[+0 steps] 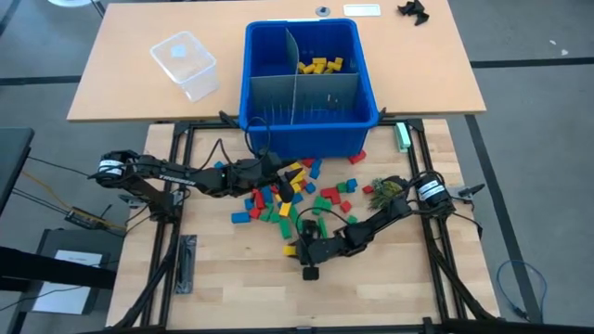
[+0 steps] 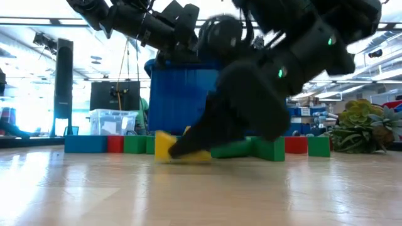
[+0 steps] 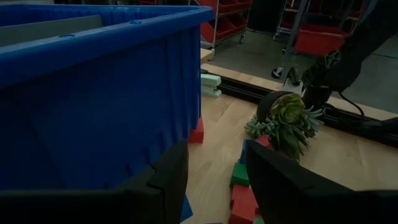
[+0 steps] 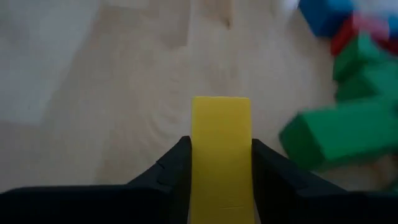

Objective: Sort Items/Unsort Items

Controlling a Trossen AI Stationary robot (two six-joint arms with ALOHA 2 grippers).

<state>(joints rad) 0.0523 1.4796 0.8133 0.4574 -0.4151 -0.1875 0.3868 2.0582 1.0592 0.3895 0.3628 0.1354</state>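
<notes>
The items are small red, yellow, green and blue blocks (image 1: pixel 297 197), scattered on the wooden table in front of the blue bin (image 1: pixel 311 130). Several yellow blocks (image 1: pixel 320 65) lie in the bin's far right compartment. At the near edge of the scatter, my right gripper (image 1: pixel 293 249) is shut on one yellow block (image 4: pixel 221 143). My left gripper (image 3: pixel 214 186) hangs open and empty above the blocks, close to the bin's front wall (image 3: pixel 93 106). My right gripper pinches the yellow block by its two long sides (image 4: pixel 199 158), one finger on each. The fingers (image 4: pixel 171 174) lie along the block and slant down from the table's right. The block (image 2: pixel 164 145) lies flat, its underside on the table.
A green block (image 4: pixel 336 134) lies close beside the held one, with more blocks behind it. A potted succulent (image 1: pixel 385 190) stands right of the scatter. A clear plastic container (image 1: pixel 186 63) sits on the far table. Bare wood stretches toward the table's near edge.
</notes>
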